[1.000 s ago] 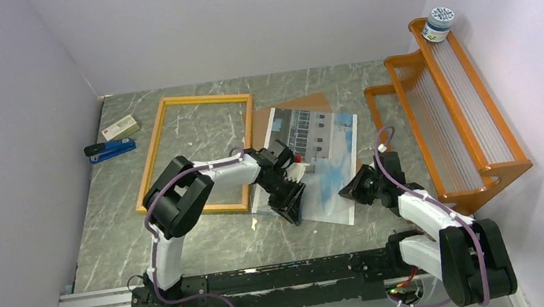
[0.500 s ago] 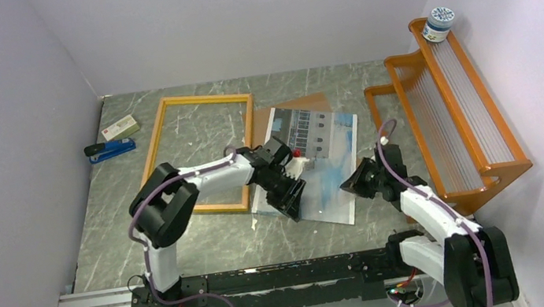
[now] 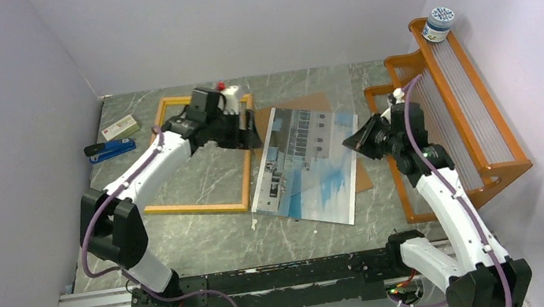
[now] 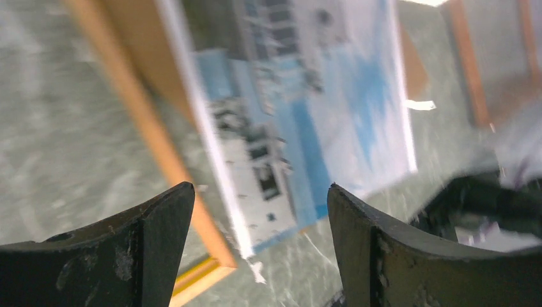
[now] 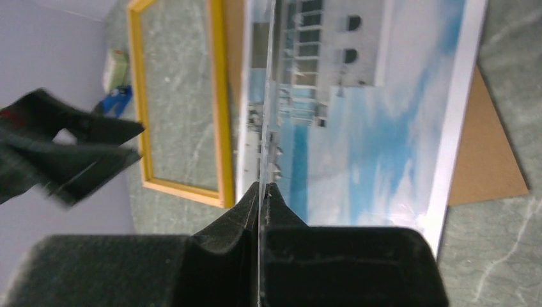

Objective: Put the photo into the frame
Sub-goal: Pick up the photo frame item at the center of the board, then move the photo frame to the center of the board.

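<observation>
Having been swung from photo (image 3: 319,171) to frame (image 3: 197,209) corner, left gripper (image 3: 248,131) is spread empty; right gripper (image 3: 348,143) clamped on thin sheet (image 5: 265,128); photo unframed.

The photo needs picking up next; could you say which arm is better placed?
Left, probably: the left gripper is open and empty above the frame, beside the photo. The right gripper is shut on a thin sheet.
</observation>
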Action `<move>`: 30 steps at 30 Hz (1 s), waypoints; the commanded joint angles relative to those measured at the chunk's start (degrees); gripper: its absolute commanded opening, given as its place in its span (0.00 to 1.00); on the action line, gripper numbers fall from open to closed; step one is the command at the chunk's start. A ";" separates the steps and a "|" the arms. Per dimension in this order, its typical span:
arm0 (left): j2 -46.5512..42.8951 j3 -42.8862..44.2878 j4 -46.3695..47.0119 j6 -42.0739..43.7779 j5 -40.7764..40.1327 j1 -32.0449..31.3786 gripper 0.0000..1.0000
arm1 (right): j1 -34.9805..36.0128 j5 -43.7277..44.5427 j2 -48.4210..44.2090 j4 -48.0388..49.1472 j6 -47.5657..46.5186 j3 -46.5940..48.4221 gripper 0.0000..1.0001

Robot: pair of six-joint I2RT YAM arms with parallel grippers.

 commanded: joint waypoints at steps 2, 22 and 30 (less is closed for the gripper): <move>0.98 4.20 -3.58 -3.71 -9.46 10.63 0.85 | -0.03 -4.18 0.46 -1.64 1.03 13.59 0.00; 20.11 17.25 -12.75 0.71 -21.86 40.25 0.93 | 7.09 -17.48 18.24 19.95 15.66 34.69 0.00; 29.39 21.61 -13.17 3.86 -11.79 44.01 0.88 | 13.95 -17.73 26.79 24.87 16.73 43.28 0.00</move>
